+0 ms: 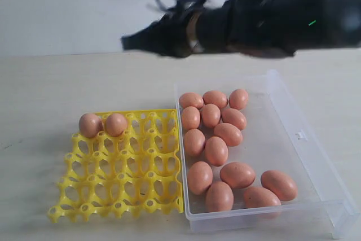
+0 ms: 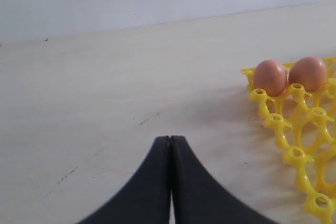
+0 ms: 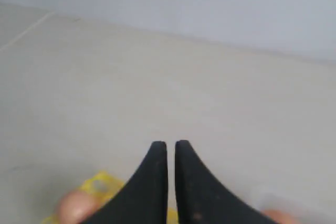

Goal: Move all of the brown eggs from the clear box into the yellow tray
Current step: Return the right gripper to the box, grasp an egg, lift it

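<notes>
Over the far side of the tabletop (image 1: 51,83) hung the right pincer (image 3: 170,143), its arm stretched in from the right edge. The pincer was all but closed, just a thin slit between the black fingers (image 3: 156,171), and it held nothing. Out toward the left edge the left pincer (image 2: 169,138) hung well above the table with its tips pressed together, empty as well (the exterior view did not catch it at all).

The clear box (image 1: 316,162) lay toward the near right corner with fourteen brown eggs (image 1: 216,150) in it. They were bunched along the wall that touched the yellow tray (image 1: 130,179), and only a strip toward the right edge was bare. Two more eggs (image 1: 90,124) sat in the tray's cups nearest the far left corner.

The relation that mattered was this: the boxed eggs lay below the right pincer and back toward the near right corner, so I judged the next move to be a pull-back and a drop. The right arm was plainly the nearer one, since the left had the whole tray between it and the box. The eggs lay on their sides with their long axes pointing every which way, some along the box and some slanted, so the wrist would likely need to square up across whichever egg it picked.

As for writing, there was none to read: only a small moulded mark (image 1: 300,135) on the box wall, too faint to make out.
</notes>
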`<state>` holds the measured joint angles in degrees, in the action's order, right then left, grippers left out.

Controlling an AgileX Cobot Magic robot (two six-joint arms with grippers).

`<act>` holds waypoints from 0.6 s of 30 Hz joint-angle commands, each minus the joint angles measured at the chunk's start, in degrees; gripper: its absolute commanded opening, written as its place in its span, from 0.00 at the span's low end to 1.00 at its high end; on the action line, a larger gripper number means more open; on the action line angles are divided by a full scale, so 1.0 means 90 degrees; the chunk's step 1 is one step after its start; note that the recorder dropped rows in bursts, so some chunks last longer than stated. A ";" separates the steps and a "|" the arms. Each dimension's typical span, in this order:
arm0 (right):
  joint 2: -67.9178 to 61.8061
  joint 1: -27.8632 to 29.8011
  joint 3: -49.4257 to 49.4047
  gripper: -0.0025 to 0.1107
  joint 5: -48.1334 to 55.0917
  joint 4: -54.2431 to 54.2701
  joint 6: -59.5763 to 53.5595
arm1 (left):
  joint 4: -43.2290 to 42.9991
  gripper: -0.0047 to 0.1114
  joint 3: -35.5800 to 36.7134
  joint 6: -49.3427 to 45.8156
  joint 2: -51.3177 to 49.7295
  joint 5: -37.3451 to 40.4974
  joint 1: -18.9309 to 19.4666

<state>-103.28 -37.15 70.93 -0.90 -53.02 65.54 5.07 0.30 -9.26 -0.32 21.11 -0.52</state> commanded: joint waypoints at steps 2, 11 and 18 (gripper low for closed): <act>0.1635 0.0557 -0.0095 0.02 0.4687 0.2772 -0.3930 | 0.0024 0.04 -0.0033 0.0016 0.0036 -0.0050 -0.0009; 0.0745 0.1332 -0.0402 0.12 0.5116 0.5807 -0.8227 | 0.0024 0.04 -0.0033 0.0028 0.0036 -0.0050 -0.0009; -0.0310 0.1318 -0.0335 0.45 0.4899 0.6571 -0.9098 | 0.0024 0.04 -0.0033 0.0016 0.0036 -0.0050 -0.0009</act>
<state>-103.57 -25.35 67.57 44.22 4.37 -13.26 5.07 0.30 -9.26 -0.32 21.11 -0.52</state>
